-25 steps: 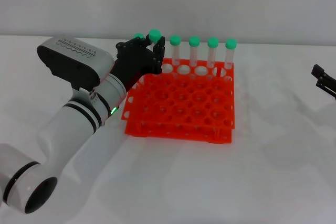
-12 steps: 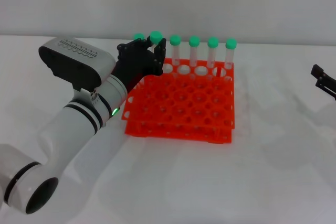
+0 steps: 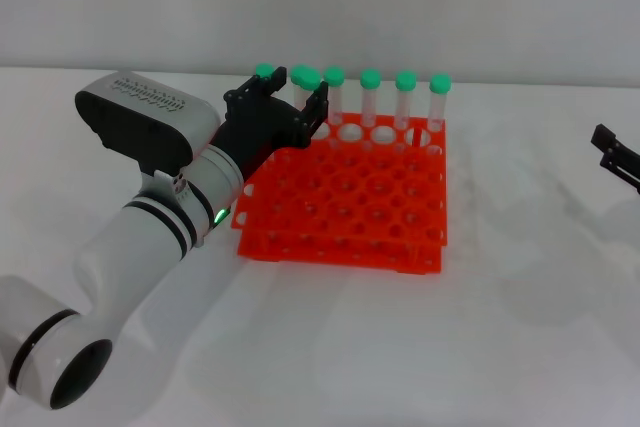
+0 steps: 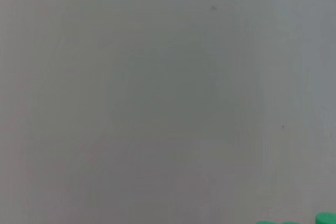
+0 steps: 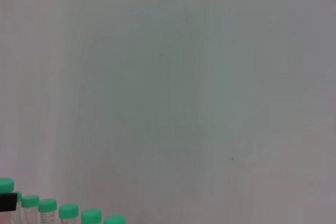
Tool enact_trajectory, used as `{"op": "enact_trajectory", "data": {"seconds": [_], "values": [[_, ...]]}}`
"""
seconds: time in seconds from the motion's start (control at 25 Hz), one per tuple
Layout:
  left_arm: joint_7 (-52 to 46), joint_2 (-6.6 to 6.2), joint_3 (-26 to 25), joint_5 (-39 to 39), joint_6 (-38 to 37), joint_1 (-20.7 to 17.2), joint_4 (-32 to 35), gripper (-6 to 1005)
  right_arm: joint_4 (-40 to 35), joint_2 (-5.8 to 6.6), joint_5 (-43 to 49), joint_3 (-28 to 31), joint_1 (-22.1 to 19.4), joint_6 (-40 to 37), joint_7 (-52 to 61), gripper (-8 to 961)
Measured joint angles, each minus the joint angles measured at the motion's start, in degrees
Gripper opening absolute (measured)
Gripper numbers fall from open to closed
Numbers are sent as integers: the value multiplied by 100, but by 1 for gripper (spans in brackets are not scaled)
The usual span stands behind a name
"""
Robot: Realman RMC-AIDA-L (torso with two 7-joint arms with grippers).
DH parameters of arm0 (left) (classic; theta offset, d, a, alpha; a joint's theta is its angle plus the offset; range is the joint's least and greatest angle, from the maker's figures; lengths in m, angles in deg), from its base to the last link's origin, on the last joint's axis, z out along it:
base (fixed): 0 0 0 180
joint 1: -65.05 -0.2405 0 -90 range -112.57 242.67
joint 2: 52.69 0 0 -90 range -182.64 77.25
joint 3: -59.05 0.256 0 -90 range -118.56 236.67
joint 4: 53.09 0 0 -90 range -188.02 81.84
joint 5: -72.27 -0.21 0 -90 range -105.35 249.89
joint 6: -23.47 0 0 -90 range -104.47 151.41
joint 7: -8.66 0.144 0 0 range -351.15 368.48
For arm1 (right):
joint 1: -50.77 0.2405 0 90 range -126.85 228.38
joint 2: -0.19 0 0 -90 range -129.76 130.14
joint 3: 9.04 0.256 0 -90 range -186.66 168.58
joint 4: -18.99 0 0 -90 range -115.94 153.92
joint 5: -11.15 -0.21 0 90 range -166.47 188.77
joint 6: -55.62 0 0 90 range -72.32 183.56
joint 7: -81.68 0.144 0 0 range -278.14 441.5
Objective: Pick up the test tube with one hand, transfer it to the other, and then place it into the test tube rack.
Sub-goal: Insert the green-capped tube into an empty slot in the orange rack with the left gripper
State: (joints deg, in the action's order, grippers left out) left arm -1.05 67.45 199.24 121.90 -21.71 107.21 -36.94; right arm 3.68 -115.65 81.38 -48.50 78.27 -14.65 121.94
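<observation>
The orange-red test tube rack [image 3: 345, 202] stands on the white table in the head view. A row of green-capped tubes stands in its back row. The test tube [image 3: 303, 77] stands upright at the back left of the rack, level with that row, and its lower part is hidden behind my left hand. My left gripper [image 3: 288, 99], black with a white ringed forearm, sits at that corner with its fingers [image 3: 320, 102] spread on either side of the tube. My right gripper [image 3: 615, 152] shows only dark fingertips at the far right edge, away from the rack.
Another green cap [image 3: 264, 70] shows behind my left hand, and several more tubes [image 3: 405, 97] fill the back row. The right wrist view shows a row of green caps [image 5: 47, 205] against a grey wall. The left wrist view shows cap edges [image 4: 325, 219].
The tube's cap has come down and slightly right to the level of the other caps. My left fingers have spread apart from it. The right arm has not moved.
</observation>
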Motion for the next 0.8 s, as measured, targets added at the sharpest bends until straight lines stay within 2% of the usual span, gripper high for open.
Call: {"op": "enact_trajectory", "data": {"seconds": [0.8], "values": [[-222, -9, -93, 70, 5, -305, 414, 566, 11, 32, 0, 0, -56, 3, 0, 822]]}}
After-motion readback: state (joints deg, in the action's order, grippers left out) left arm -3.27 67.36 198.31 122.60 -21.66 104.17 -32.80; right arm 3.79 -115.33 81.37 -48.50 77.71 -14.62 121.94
